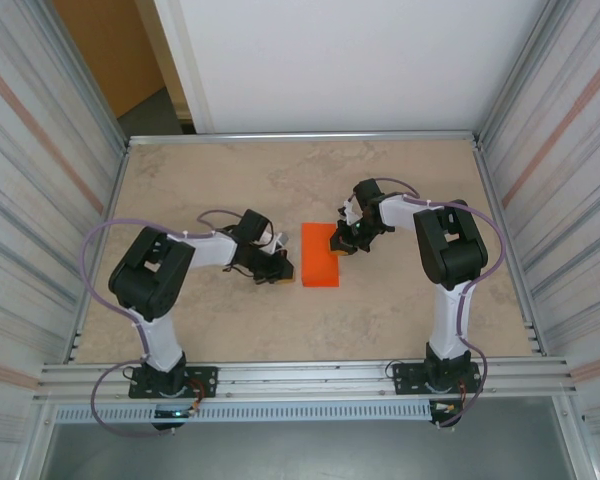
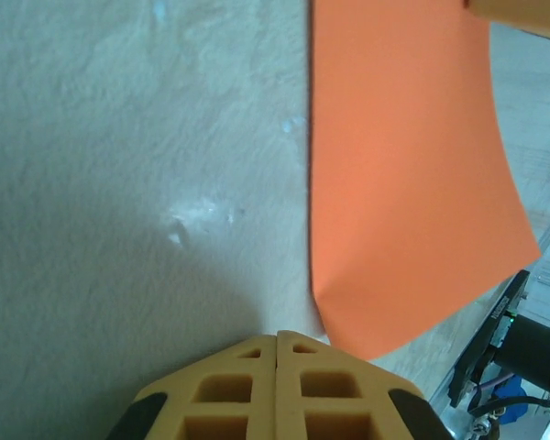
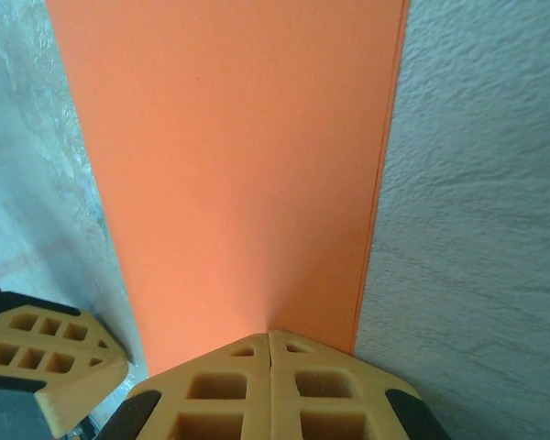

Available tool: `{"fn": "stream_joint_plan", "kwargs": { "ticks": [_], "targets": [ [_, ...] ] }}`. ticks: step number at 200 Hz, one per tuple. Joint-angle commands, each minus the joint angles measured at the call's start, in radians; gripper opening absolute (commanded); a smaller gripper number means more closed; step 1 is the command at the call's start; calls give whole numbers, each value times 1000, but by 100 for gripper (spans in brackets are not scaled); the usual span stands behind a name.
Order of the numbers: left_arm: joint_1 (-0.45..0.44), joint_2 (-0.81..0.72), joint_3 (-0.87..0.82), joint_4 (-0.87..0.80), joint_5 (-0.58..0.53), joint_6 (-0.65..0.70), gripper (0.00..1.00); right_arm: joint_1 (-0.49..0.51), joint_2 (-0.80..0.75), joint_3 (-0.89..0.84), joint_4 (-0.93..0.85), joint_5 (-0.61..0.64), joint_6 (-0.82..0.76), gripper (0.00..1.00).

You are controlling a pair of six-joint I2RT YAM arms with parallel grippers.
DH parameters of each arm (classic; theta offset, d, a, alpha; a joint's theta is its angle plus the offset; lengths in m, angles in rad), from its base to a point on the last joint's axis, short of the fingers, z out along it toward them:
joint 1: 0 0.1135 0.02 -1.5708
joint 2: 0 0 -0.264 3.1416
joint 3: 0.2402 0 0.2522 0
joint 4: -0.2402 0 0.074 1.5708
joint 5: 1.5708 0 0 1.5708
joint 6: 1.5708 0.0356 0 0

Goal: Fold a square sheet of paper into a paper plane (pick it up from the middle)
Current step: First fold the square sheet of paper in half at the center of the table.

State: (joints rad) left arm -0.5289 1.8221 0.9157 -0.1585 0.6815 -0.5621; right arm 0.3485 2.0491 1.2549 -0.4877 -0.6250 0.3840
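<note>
Okay, both arms reached toward the middle of the table, and the orange sheet of paper lay flat between the two grippers. From above it looked rectangular, longer than wide, not square. The left gripper had its jaws pressed together with nothing between them, its tips just beside one corner of the sheet. In the left wrist view the joined yellow fingers sat low on the bare table, and the sheet ran ahead and to the right of them, its nearest corner just off the right side of the tips; contact there could not be told. A yellow finger of the other arm showed at the sheet's far end, ahead and right of the left gripper. The right gripper was also closed, jaws together, at the opposite long side of the sheet. In the right wrist view its fingers met at the sheet's near edge, and the sheet stretched straight ahead of the tips. A thin doubled edge ran along the sheet's side, ahead and slightly right of the tips. Whether the right tips pressed on the paper or only hovered could not be told. One finger of the left gripper sat to the left of the right gripper's tips, just past the sheet's other long edge.
</note>
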Motion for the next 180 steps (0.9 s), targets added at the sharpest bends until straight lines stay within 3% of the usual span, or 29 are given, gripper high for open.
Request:
{"fn": "stream_joint_plan", "kwargs": {
  "ticks": [1,34,68,122,180],
  "targets": [
    [-33,-49,38,45,-31,-40,0,12,134,-73,-100,291,19,0],
    [-103,69,177,47,-50,-52,0,12,131,-74,-101,290,18,0],
    [-114,155,224,39,-38,-55,0,12,128,-70,-103,289,18,0],
    [-112,135,61,47,-17,-20,0,12,134,-59,-108,293,25,0],
    [-112,-36,-108,-89,-70,60,0,15,137,-49,-109,294,34,0]
  ]
}}
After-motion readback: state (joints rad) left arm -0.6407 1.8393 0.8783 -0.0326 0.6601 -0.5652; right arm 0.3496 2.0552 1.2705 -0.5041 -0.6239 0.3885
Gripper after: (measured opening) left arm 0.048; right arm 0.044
